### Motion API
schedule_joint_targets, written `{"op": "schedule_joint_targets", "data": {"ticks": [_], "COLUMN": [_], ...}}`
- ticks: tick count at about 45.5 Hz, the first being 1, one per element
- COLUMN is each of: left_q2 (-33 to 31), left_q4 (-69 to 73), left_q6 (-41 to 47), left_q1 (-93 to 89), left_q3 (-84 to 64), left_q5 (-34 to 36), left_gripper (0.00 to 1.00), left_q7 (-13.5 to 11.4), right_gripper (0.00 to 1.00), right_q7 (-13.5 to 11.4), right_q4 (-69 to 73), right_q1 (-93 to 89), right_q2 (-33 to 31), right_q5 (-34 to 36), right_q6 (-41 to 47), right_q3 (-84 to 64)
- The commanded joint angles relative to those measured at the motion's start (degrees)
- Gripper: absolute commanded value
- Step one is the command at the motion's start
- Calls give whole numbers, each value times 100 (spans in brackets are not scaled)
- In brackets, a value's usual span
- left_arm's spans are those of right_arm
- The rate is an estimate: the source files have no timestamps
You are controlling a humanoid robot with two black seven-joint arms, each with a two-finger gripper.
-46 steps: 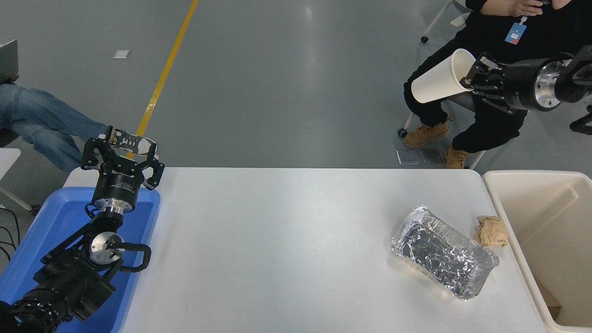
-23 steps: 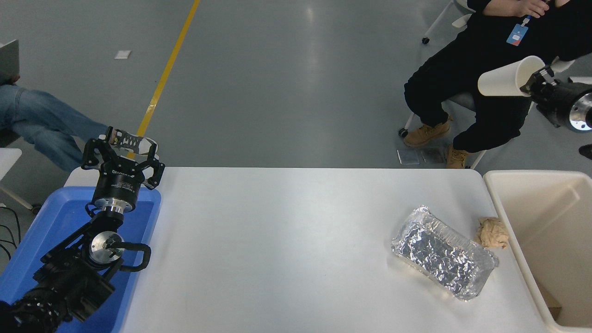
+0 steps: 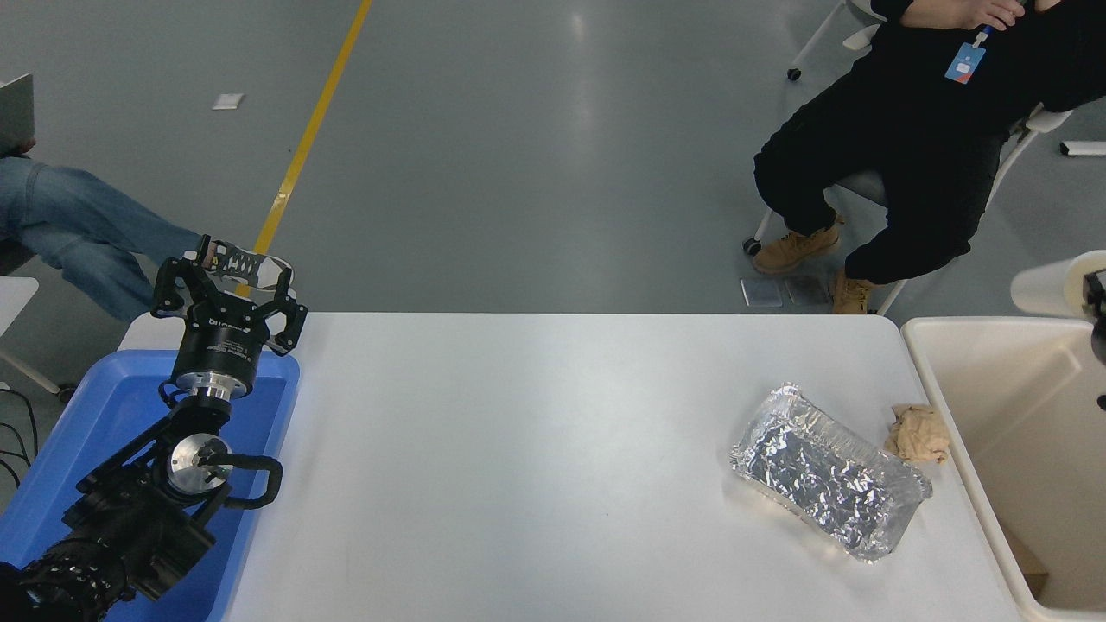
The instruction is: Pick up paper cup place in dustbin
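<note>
White paper makes up the paper cup (image 3: 1047,288), which lies on its side in the air at the far right edge of the picture, just above the far rim of the dustbin (image 3: 976,326). Only a sliver of the right gripper (image 3: 1097,298) shows against the cup's rim end, so I cannot tell from this view whether the jaws are clenched on the cup or released, though the cup hanging there suggests it is being carried. Such a cup looks very light and thin-walled; it would crush under a hard squeeze and is best taken at the rolled rim, which is the stiffest part. To my eye the remaining step is a release over the bin's deep beige interior.

On the counter (image 3: 536,449) near its right edge, beside the bin's wall, lies a crumpled brown paper wad (image 3: 919,431), and just next to it toward the counter's middle sits a crinkled foil tray (image 3: 828,482). At the counter's left edge a blue tray (image 3: 104,415) lies below the parked left gripper (image 3: 229,281), its jaws spread apart and grasping nothing. White lettering runs across that gripper's body but is too small to read.

Beyond the far right corner a person in black clothes and tan boots (image 3: 881,164) sits on a chair, wearing a blue badge. Someone's jeans-clad leg (image 3: 78,238) shows past the far left corner.
</note>
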Motion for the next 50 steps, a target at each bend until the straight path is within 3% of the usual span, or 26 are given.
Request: {"op": "schedule_joint_targets", "data": {"ticks": [1,15,21,23,37,43,50], "left_q2": [0,0,0,0,0,0,0], "left_q4": [0,0,0,0,0,0,0], "left_q6": [8,8,-1,-1,8,-1,-1], "left_q1": [0,0,0,0,0,-8,0], "left_q3": [0,0,0,0,0,0,0], "left_q5": [1,1,1,1,1,1,1], "left_gripper": [99,99,99,99,99,99,99], "left_q7": [0,0,0,0,0,0,0], "right_gripper": [0,0,70,99,100,100,100], "right_q7": [-117,-108,-108,-100,-108,-100,-108], "right_q4": [-57,-57,-57,-57,-13,40,49], "right_q1": [-780,-1044,-1000,-965,62,1555,2567], "right_q2": [36,63,54,45,-86,-69,528], "right_q5": [205,135,39,-119,-2043,-3704,-4672], "right_q6": [-224,-233,-355,-461,-453,-225,513], "right_q3": [324,535,535,535,729,667,667]}}
